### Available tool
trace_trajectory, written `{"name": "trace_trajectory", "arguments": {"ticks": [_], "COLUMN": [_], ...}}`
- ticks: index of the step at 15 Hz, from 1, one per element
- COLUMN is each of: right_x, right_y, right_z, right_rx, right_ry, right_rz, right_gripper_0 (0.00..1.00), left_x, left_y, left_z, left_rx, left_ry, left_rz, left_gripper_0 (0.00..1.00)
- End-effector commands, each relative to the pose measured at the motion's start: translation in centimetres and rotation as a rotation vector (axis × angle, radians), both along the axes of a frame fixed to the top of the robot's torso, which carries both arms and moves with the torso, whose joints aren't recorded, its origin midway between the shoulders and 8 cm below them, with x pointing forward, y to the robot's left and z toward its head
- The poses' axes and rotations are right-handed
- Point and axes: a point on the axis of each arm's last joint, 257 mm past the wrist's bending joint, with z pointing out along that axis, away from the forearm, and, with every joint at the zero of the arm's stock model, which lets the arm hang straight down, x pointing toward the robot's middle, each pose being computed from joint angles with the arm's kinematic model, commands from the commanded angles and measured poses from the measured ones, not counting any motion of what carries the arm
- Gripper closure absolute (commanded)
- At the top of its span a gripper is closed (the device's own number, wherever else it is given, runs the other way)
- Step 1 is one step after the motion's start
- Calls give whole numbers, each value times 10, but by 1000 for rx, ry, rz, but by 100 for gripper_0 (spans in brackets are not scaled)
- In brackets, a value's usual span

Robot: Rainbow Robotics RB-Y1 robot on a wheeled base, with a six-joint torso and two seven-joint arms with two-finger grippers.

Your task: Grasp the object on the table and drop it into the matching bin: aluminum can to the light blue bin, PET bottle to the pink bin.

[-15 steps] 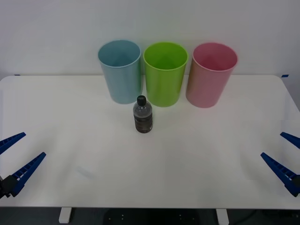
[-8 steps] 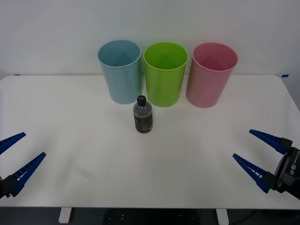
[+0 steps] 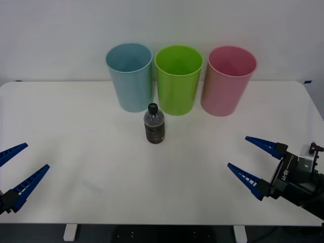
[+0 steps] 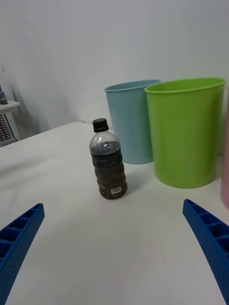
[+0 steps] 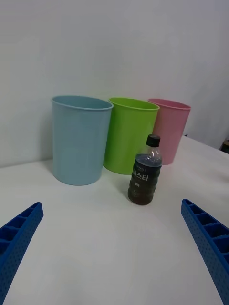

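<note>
One arm has moved: the right gripper, jaws wide, has advanced inward toward the bottle standing upright before the blue bin and green bin; left gripper waits wide, so reach looks begun.

PET bottle upright on table, end effectors apart

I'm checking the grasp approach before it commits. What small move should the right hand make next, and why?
Probably carry the right hand forward and toward the robot's left, to the PET bottle. Its fingers are open with nothing between them, well short of the bottle, which stands upright on the table before the bins. The left hand sits open at the near left edge.
</note>
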Motion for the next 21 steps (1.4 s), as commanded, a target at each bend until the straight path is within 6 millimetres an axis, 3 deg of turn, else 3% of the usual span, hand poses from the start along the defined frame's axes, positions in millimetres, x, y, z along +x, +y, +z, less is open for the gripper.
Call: {"name": "trace_trajectory", "arguments": {"ticks": [1,11,21], "right_x": [20,75,102], "right_y": [22,89,149], "right_z": [-16,-53,-64], "right_rx": [29,-28,-84], "right_ry": [30,52,33], "right_rz": [30,-92,-191], "right_gripper_0": [0,0,0], "left_x": [0,0,0], "left_y": [0,0,0], "left_z": [0,0,0], "left_rx": [0,0,0], "left_ry": [0,0,0], "left_rz": [0,0,0], "left_gripper_0": [0,0,0]}}
